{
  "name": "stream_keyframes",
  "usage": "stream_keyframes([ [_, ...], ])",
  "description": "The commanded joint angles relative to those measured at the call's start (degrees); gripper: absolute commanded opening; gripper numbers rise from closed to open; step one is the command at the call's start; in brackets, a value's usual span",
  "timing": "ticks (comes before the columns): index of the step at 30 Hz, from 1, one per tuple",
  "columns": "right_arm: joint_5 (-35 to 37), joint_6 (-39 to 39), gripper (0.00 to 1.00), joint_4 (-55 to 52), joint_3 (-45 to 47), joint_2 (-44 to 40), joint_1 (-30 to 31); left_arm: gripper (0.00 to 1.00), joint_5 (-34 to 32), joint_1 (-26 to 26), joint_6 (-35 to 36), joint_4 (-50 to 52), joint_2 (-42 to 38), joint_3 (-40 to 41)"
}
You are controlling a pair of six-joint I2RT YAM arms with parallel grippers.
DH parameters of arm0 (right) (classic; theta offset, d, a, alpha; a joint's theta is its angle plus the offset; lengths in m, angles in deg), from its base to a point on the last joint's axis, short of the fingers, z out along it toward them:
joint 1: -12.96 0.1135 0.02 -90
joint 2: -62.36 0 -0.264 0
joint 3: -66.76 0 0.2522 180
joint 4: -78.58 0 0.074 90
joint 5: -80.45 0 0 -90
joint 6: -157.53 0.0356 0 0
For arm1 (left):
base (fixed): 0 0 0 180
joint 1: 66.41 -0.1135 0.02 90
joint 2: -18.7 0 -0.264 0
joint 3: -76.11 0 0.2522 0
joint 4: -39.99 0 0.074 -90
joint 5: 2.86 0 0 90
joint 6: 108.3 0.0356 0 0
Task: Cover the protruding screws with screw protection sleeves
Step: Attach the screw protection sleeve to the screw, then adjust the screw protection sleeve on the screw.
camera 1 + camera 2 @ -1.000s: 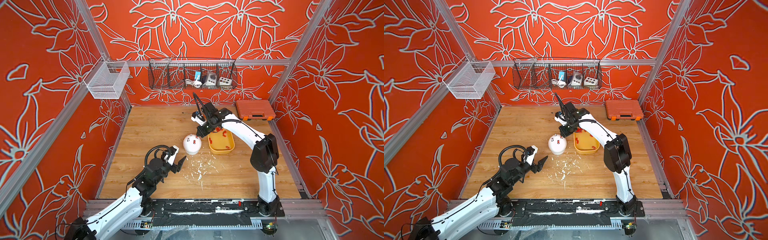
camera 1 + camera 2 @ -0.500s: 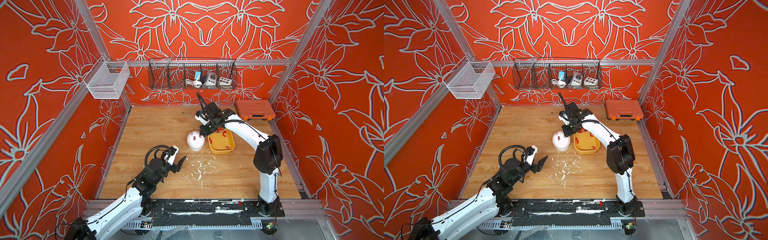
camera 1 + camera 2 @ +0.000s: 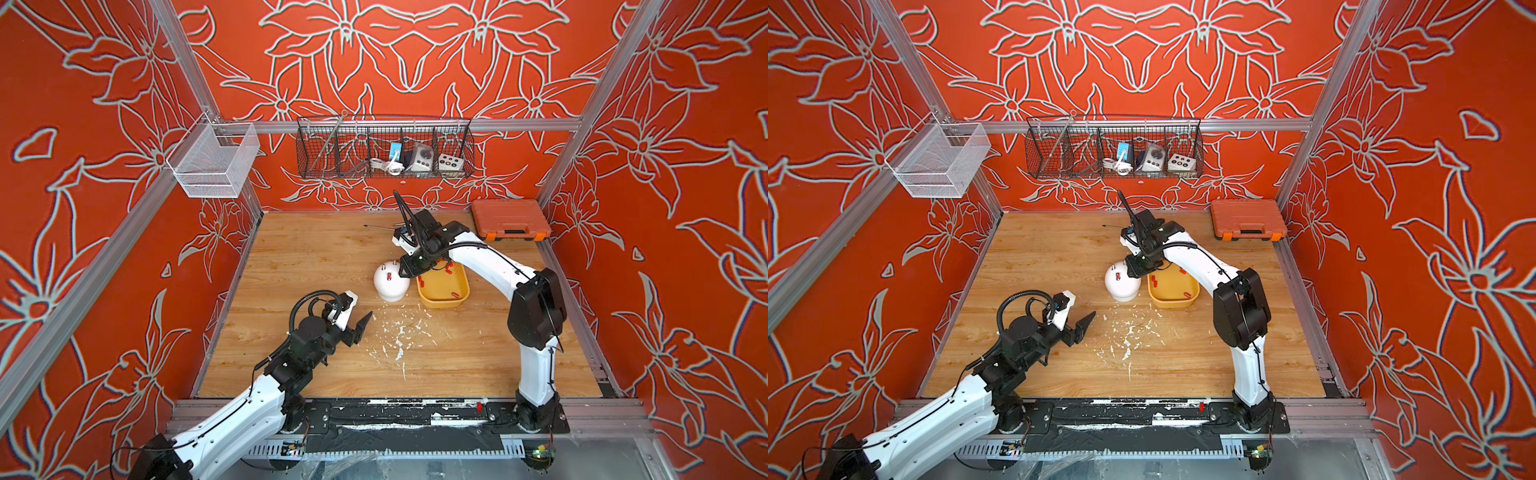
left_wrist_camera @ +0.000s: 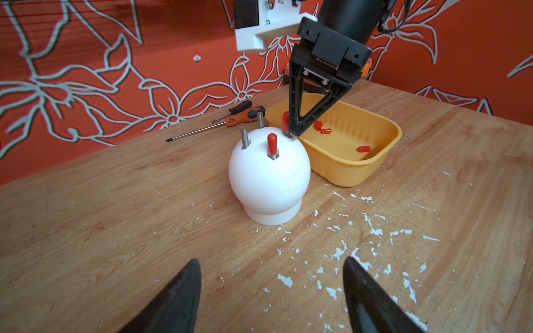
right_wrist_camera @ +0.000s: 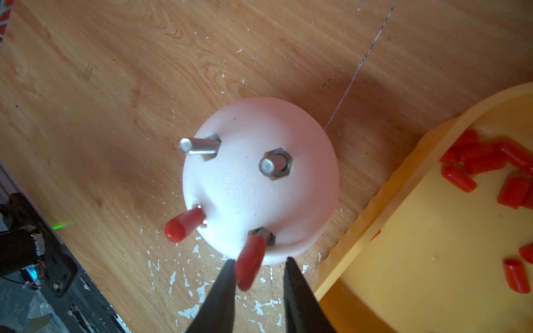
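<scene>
The white dome (image 3: 390, 282) stands mid-table next to the yellow tray (image 3: 442, 298). In the right wrist view two protruding screws (image 5: 199, 147) (image 5: 274, 164) are bare. Two others each wear one of the red screw protection sleeves (image 5: 184, 225) (image 5: 249, 262). My right gripper (image 5: 259, 259) hangs over the dome's tray side. Its jaws are open around the nearer capped screw, with a gap on one side. More sleeves (image 5: 478, 161) lie loose in the tray (image 5: 375, 207). My left gripper (image 4: 271, 259) is open and empty above the table, short of the dome (image 4: 269, 173).
An orange-and-black screwdriver and a black-handled one lie behind the dome. An orange tool case (image 3: 510, 220) sits at the back right. White flakes (image 3: 399, 336) litter the wood in front of the dome. A wire basket (image 3: 384, 149) and a mesh basket (image 3: 214, 162) hang on the walls.
My right gripper's jaws have parted from shut, leaving the sleeve standing on the screw. That arm and the dome shifted slightly toward the tray. The left arm has not moved.
</scene>
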Motion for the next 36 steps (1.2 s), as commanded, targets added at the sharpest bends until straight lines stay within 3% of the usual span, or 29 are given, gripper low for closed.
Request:
stream_keyframes([
  [1, -0.6, 1.5, 0.4, 0.7, 0.0, -2.7, -0.8, 0.76, -0.3, -0.2, -0.4, -0.9, -0.5, -0.6],
  [13, -12.0, 6.9, 0.53, 7.4, 2.0, -3.5, -4.8, 0.76, -0.4, -0.2, -0.5, -1.2, -0.8, -0.3],
  [27, -9.5, 6.2, 0.46, 8.2, 8.0, 0.3, -4.9, 0.76, -0.1, -0.2, -0.6, -1.3, -0.4, -0.4],
  [36, -10.3, 6.6, 0.51, 8.5, 6.8, -2.1, -4.9, 0.76, -0.2, -0.2, -0.6, -1.3, -0.5, -0.4],
])
